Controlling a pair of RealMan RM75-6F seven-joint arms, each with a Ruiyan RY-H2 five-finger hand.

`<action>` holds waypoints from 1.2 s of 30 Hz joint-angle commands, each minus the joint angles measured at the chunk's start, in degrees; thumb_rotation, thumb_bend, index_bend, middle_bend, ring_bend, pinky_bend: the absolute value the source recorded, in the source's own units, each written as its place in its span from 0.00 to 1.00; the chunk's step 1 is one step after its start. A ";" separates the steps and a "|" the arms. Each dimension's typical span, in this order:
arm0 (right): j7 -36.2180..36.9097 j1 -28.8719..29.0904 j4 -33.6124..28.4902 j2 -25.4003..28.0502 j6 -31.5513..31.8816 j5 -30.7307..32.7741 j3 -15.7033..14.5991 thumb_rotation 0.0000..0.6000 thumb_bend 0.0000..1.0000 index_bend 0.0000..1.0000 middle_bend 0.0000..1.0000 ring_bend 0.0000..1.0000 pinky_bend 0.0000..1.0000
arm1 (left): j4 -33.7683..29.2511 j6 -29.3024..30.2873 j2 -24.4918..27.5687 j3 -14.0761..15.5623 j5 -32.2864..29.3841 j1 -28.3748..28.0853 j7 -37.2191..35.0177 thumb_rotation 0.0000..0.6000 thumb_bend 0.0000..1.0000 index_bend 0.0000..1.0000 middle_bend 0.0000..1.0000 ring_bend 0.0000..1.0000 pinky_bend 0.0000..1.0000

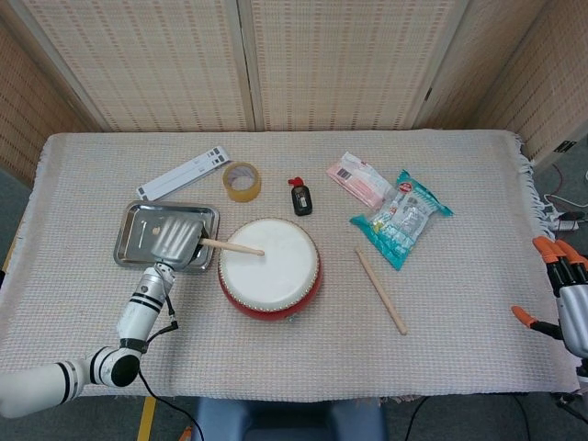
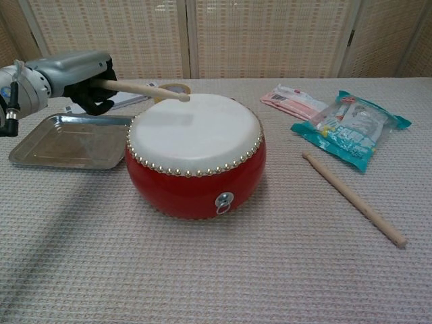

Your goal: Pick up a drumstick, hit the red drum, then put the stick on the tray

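A woven beige cloth (image 1: 459, 340) covers the table. Toward the back lie a white ruler-like strip (image 1: 182, 173), a roll of tan tape (image 1: 242, 181) just beside it, and a small black bottle with a red cap (image 1: 300, 197). Further right, a pink-and-white packet (image 1: 359, 179) sits next to a teal snack bag (image 1: 401, 217). Reed-panel screens (image 1: 340, 60) stand behind.

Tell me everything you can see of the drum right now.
The drum is round and squat: glossy red body, off-white skin on top, studs around the rim, a small metal ring at the front. It stands upright on the cloth, just right of the tray. The stick held by the left hand hangs over its far-left edge, tip just above the skin.
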 commanded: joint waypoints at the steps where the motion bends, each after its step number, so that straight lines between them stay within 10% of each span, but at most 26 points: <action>1: 0.07 0.04 0.12 -0.10 -0.09 0.03 -0.02 1.00 0.09 0.05 0.09 0.05 0.20 | -5.28 -3.04 3.53 -3.92 -2.11 1.77 -13.16 1.00 0.79 1.00 1.00 1.00 1.00; 12: 0.16 0.11 0.55 -0.11 -0.34 0.36 0.11 1.00 0.09 0.05 0.09 0.05 0.20 | 5.23 -1.99 -1.27 6.13 5.50 -2.06 7.57 1.00 0.79 1.00 1.00 1.00 1.00; 24: -0.33 -0.17 -0.01 0.45 0.56 0.04 0.32 1.00 0.09 0.05 0.09 0.05 0.20 | -1.34 -1.99 3.39 -1.35 -0.47 1.04 -7.20 1.00 0.78 1.00 1.00 1.00 1.00; 36: -0.42 0.37 -0.11 0.86 -0.50 0.76 0.69 1.00 0.09 0.05 0.09 0.05 0.20 | 17.67 -8.61 -0.07 -2.06 -4.70 0.43 -14.04 1.00 0.78 1.00 1.00 1.00 1.00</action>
